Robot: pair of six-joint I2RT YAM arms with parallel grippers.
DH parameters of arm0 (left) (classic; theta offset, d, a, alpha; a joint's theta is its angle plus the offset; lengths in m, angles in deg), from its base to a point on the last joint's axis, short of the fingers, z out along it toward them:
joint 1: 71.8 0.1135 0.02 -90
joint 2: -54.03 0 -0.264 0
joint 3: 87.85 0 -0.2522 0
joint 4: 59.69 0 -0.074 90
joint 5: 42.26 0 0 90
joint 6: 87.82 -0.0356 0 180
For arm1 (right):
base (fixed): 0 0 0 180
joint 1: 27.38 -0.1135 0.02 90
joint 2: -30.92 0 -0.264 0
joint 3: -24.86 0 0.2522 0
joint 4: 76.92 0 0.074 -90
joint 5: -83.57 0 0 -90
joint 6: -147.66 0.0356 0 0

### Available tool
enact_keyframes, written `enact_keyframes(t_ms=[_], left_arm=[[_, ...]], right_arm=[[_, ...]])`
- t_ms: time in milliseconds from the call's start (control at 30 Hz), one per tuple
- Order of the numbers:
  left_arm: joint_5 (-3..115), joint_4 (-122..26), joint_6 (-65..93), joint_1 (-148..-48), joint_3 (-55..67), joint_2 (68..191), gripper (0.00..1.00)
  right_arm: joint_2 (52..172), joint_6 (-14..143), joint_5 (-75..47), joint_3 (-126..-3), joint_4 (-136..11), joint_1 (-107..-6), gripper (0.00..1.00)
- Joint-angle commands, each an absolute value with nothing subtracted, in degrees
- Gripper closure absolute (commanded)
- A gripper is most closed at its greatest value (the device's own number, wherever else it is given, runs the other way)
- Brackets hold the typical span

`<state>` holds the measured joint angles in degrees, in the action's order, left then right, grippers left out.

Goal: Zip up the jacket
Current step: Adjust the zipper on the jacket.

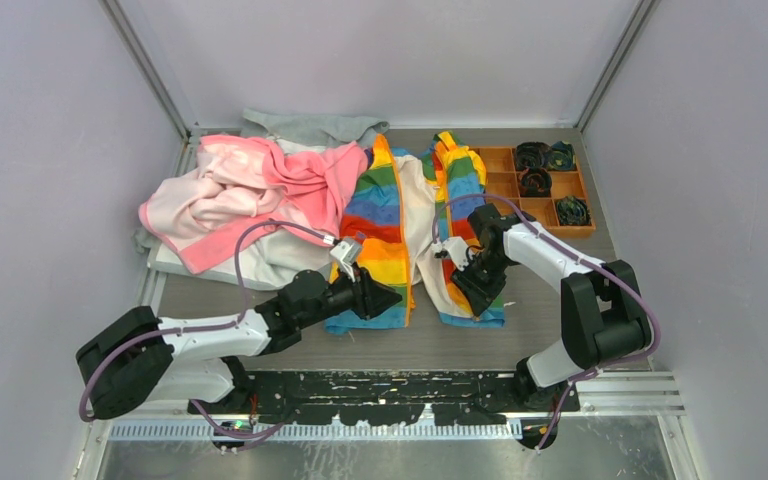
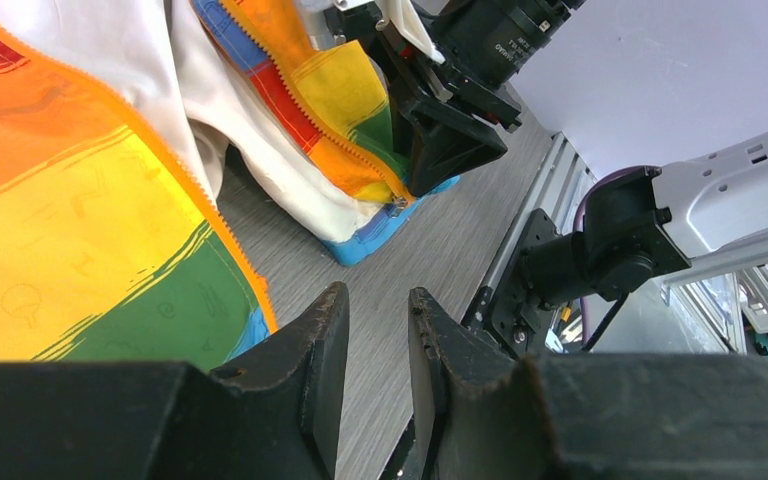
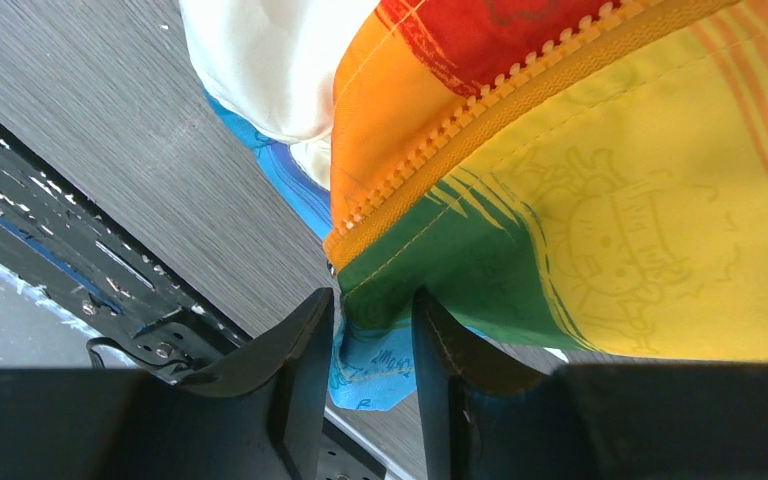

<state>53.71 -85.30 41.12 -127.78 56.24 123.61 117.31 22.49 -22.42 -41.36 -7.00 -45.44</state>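
Note:
The rainbow-striped jacket (image 1: 380, 225) lies open in the middle of the table, cream lining (image 1: 420, 205) showing between its two front panels. My left gripper (image 1: 390, 298) is by the bottom corner of the left panel, just off its orange zipper edge (image 2: 210, 220). In the left wrist view it (image 2: 378, 295) is slightly open, with only bare table between the fingers. My right gripper (image 1: 480, 285) is at the bottom of the right panel. In the right wrist view it (image 3: 372, 300) is partly open around the green and blue hem (image 3: 390, 350), just below the zipper teeth (image 3: 460, 130).
A pink garment (image 1: 250, 190) is piled at the back left over a pale one (image 1: 260, 262), with a grey garment (image 1: 310, 128) behind. An orange compartment tray (image 1: 505, 185) with dark bundles stands at the back right. A black rail (image 1: 410, 385) runs along the near edge.

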Motion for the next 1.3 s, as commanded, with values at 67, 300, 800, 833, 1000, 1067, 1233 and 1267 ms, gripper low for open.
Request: enact_keyframes(t_ms=[67,300,800,833,1000,1067,1233,1267], left_arm=[[52.41,-86.32,40.24,-128.04,55.89,121.19,0.71],[52.38,-85.95,40.24,-128.03,55.63,121.14,0.71],[52.48,-85.92,40.58,-128.14,55.28,121.64,0.71],[52.48,-86.03,40.59,-128.2,55.28,121.69,0.71],[52.65,-87.42,41.09,-128.99,54.8,124.01,0.71],[52.69,-88.35,41.35,-129.45,54.37,125.68,0.71],[52.98,-90.32,41.71,-130.06,53.17,129.5,0.71],[53.08,-90.39,41.65,-130.13,52.83,129.98,0.71]], right_arm=[[115.41,22.55,-24.05,-41.9,-6.47,-45.79,0.58],[114.64,22.51,-24.03,-41.91,-6.38,-45.79,0.57],[117.59,23.92,-21.23,-42.2,-6.82,-46.23,0.83],[117.62,24.11,-20.76,-42.38,-6.91,-46.24,0.89],[114.22,25.83,-14.63,-41.98,-10.39,-46.26,0.99],[111.95,26.3,-11.07,-41.29,-12.15,-46.25,0.99],[107.7,25.82,-6.61,-40.38,-13.51,-45.7,0.99],[107.17,25.65,-4.92,-40.54,-13.34,-45.34,0.99]])
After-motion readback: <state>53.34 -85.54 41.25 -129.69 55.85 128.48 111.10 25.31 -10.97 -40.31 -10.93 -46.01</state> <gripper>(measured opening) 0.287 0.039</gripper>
